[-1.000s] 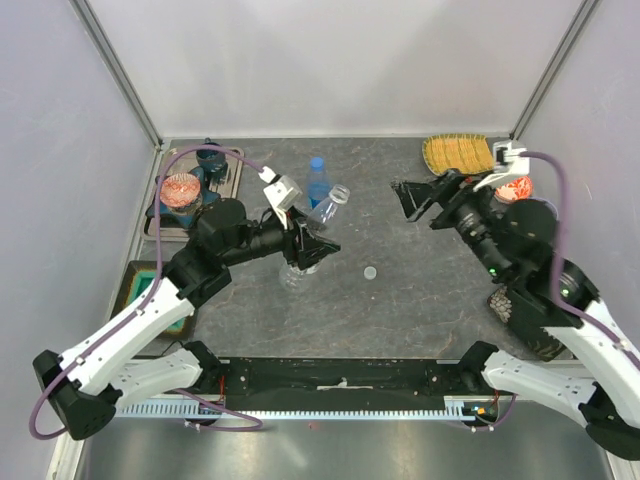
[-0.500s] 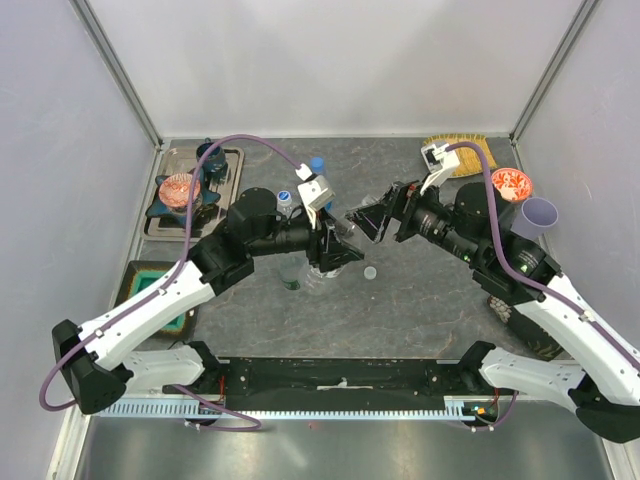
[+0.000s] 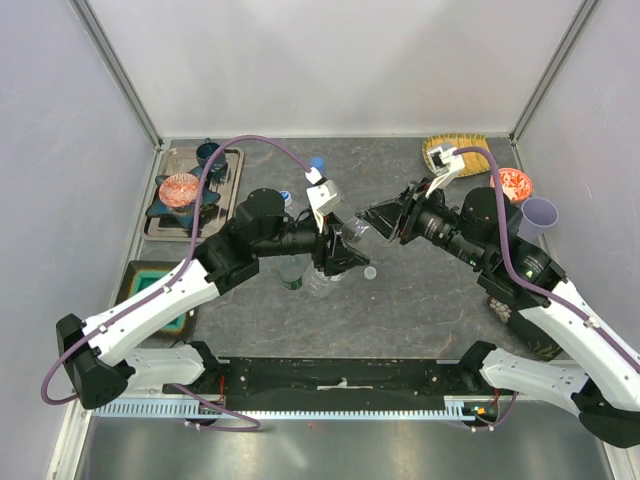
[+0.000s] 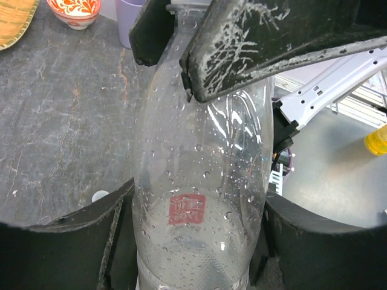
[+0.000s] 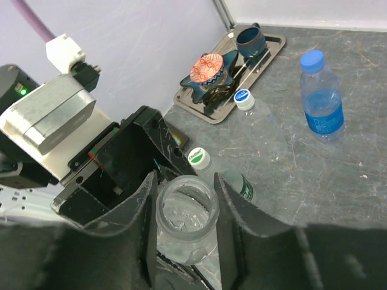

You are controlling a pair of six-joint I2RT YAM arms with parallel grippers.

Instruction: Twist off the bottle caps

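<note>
Currently left end effector (image 4: 193,202) clamps plain clear plastic bottle (image 4: 199,151) mid-body; right end effector (image 5: 186,211) pinches its neck. Likely light, crushable, droplet-slick; neck stiffest hold.

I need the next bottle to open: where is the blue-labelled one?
In the right wrist view, the blue-labelled bottle stands upright at upper right, just right of the metal tray.

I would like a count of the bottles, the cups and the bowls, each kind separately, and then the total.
Bottles: 4 (blue-labelled bottle, green-labelled bottle, plain bottle, held bottle)
Cups: 2 (lilac cup, dark blue cup)
Bowls: 2 (left red bowl, right red bowl)
Total: 8
</note>
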